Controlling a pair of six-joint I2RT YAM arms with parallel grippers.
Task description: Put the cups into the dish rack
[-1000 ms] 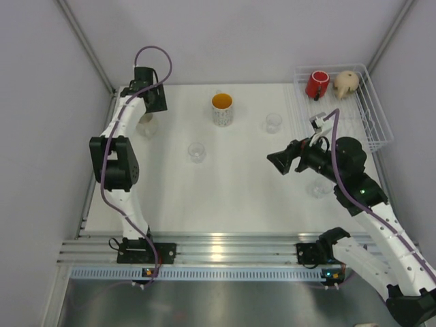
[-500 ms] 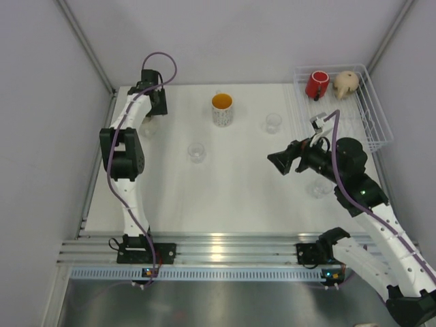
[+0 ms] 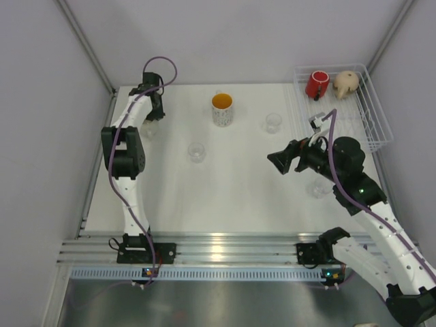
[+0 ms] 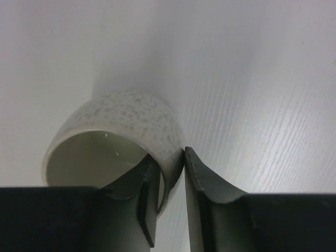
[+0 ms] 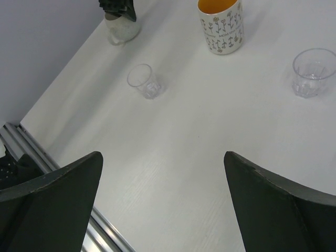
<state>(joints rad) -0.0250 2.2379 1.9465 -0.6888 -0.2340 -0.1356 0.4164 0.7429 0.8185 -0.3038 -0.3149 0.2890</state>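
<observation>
My left gripper is at the far left of the table, shut on the rim of a white, faintly speckled mug, one finger inside and one outside the wall. My right gripper hangs wide open above the table's middle right, holding nothing. A flower-patterned mug with orange inside stands at the back centre. Clear tumblers stand on the table. The white wire dish rack at the back right holds a red cup and a beige mug.
Grey walls close in the table on the left, back and right. A metal rail runs along the near edge with both arm bases on it. In the right wrist view the rail lies at the lower left.
The left gripper has come down over the white mug and its jaws have narrowed onto the rim. The right arm has stayed where it was.
</observation>
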